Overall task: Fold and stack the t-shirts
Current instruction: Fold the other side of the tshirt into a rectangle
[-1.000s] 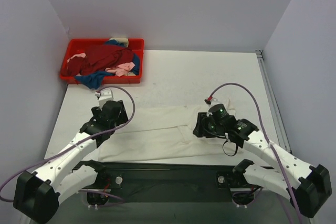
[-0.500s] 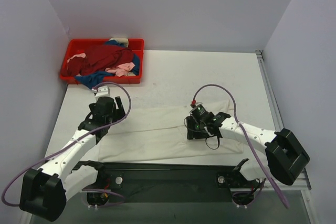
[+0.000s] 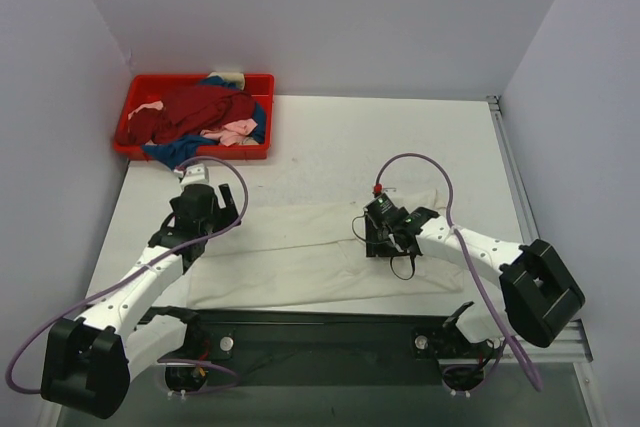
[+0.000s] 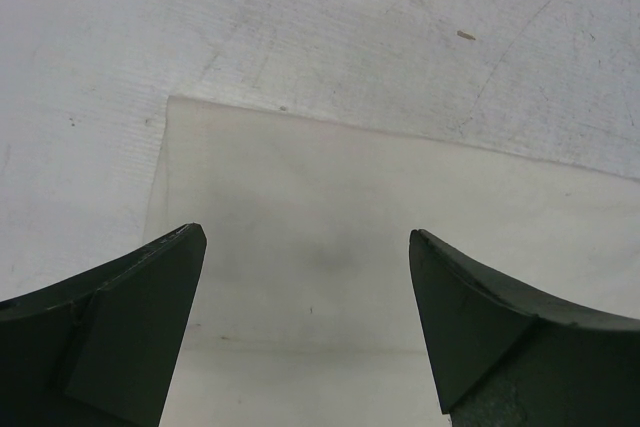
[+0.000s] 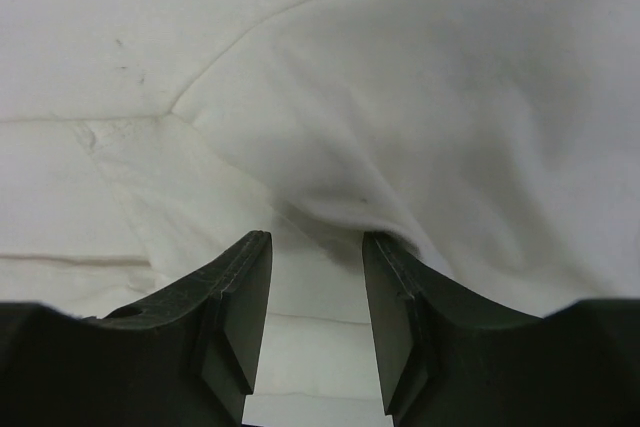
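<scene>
Apparently mid-fold on the cream shirt (image 3: 290, 252), spread flat across the surface (image 3: 380, 137) right beneath both tools. Left tool (image 4: 305, 237) released, jaws at full spread, hovering over the shirt's corner, bare surface ahead and to its left. Right tool (image 5: 315, 239) half closed astride a raised ridge of cloth; cannot tell whether truly pinched or merely straddled. Other shirts (image 3: 200, 107) heaped in the tray (image 3: 268, 82), well ahead of the left tool.

For a clean step:
- Lower the left tool straight onto the corner, one finger just past the hem for catching the full thickness, then close fully.
- Keep the right tool low and make sure of a firm pinch before any lift; otherwise probable slipping and a crooked crease.
- Carry both ends together and level, for a straight fold line.

Seen from above only: whole outline of the shirt, both arms, the tray. Seen from the left wrist only: crisp corner and straight hem between the jaws. Seen from the right wrist only: wrinkles fanning out ahead of the jaws, masked from above by the tool itself.
</scene>
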Robot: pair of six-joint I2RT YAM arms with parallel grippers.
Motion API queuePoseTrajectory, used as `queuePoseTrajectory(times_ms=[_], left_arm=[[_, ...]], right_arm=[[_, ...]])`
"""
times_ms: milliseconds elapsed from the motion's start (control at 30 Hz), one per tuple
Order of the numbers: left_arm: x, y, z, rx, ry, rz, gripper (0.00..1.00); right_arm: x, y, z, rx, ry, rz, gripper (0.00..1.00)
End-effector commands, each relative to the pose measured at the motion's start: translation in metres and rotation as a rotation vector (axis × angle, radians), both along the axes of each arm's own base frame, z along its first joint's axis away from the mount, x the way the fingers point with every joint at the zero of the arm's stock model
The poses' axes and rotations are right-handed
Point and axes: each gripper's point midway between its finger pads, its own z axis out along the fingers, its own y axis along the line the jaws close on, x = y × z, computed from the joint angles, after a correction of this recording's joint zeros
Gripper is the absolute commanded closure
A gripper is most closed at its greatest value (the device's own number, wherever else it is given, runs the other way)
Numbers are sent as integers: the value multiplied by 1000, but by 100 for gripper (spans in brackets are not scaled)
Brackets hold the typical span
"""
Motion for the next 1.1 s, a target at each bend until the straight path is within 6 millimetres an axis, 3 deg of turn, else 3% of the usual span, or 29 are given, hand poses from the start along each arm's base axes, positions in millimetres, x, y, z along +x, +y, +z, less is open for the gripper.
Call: queuePoseTrajectory(times_ms=[0,200,833,900,1067], left_arm=[[7,-3,8,-17,-46,-12,6],[5,0,9,-16,-51,-5,5],[2,2,10,-11,-51,3,4],[2,2,9,-11,-48,2,4],[2,3,9,-11,-49,5,4]], right_arm=[[1,-14,2,-65,3,-34,58],[-1,-19,-3,-92,10,-43,62],[-19,-17,-18,-98,78,-8,96],[-19,-11,-14,-75,84,20,100],[-16,-3,3,-39,65,50,100]])
